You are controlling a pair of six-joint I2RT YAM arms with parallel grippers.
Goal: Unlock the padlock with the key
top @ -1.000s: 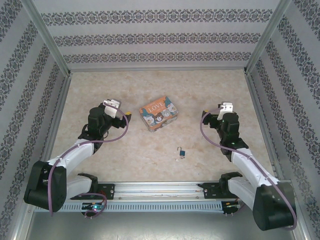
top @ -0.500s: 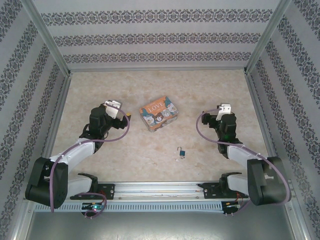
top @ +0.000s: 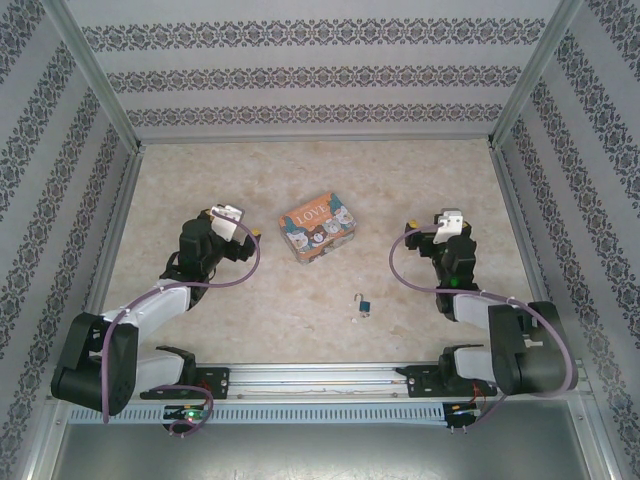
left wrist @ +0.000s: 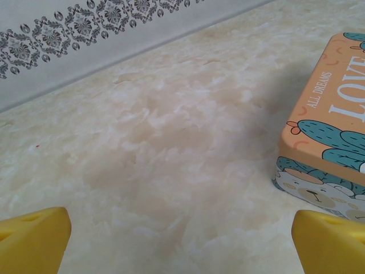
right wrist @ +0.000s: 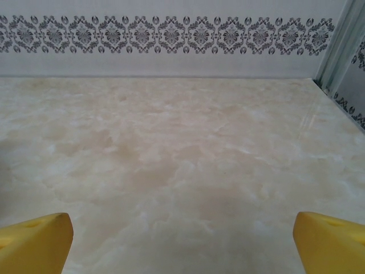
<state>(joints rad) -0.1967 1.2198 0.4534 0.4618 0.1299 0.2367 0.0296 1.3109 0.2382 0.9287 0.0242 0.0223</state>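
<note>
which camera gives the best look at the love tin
The top external view: the LOVE tin lies whole there, lid up, between the two arms. The left wrist view crops the LOVE tin to one corner at its right edge, close enough to read "ALL DREAMS". The right wrist view faces the far wall.

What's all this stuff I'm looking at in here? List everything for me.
Tin: one, orange-rimmed with "LOVE" and cartoon pictures, middle of the table.
Padlock: one, bluish with silver shackle, nearer the arms than the tin.
Key: one, dark speck, right beside the padlock; too small to tell if touching.
Table: one, beige marbled.
Walls: three, pale with dark patterned bands, around the table.
Cables: two, purple, one looped on each arm.
Left gripper: one, yellow fingertips, open, left of the tin, empty.
Right gripper: one, yellow fingertips, open, right of the tin, empty.
</note>
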